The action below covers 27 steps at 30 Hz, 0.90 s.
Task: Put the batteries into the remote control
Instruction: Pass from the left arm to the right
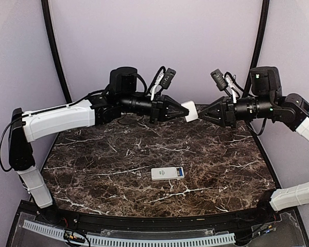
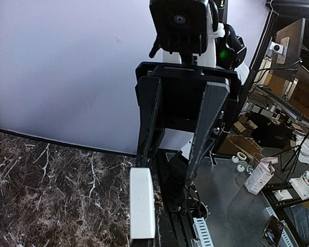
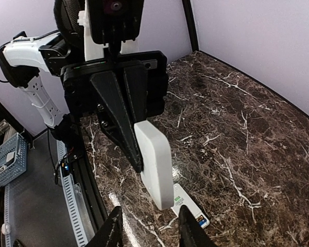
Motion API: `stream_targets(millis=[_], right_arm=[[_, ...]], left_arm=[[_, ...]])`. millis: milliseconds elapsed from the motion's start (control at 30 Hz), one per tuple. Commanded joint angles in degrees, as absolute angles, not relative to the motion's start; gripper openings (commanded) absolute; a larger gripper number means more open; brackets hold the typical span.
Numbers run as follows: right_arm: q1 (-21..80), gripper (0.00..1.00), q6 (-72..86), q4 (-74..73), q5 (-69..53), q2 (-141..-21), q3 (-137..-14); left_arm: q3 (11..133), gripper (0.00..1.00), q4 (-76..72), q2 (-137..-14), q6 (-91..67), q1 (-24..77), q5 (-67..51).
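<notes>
The remote control (image 1: 167,173), white with blue batteries in the open compartment at its right end, lies flat near the middle of the marble table. It also shows in the right wrist view (image 3: 189,205). My left gripper (image 1: 181,109) is held high over the back of the table, shut on a thick white rounded block (image 1: 190,111). My right gripper (image 1: 202,114) faces it, open. The block's free end (image 3: 155,164) reaches just to the mouth of my right gripper (image 3: 150,231); I cannot tell if they touch. The block also shows in the left wrist view (image 2: 142,203). No loose batteries show.
The dark marble table (image 1: 92,170) has a black raised rim and a white cable duct (image 1: 144,240) along the near edge. Lilac walls close the back and sides, with black poles (image 1: 54,46) at the corners. Off-table clutter shows in the left wrist view (image 2: 260,175).
</notes>
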<state>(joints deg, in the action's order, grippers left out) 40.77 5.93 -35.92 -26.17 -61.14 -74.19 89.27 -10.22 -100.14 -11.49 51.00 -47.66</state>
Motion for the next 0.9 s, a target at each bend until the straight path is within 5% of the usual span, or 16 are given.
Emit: stream_targets(millis=[0,500,867], right_arm=[[40.0,0.31,4.2,-35.2,-28.8,-62.6,-76.0],[38.9,0.11,5.1,-28.4,-35.1,-66.7,-74.6],[38.7,0.09,6.6,-25.1,-44.7,-67.1,-72.3]], left_arm=[[90.7,0.00,-5.6,-98.1,-7.7,51.2,-49.4],[90.7,0.00,-4.6,-98.5,-6.7,51.2,-50.8],[90.6,0.00,-7.1,-98.7,-8.1,51.2,-53.8]])
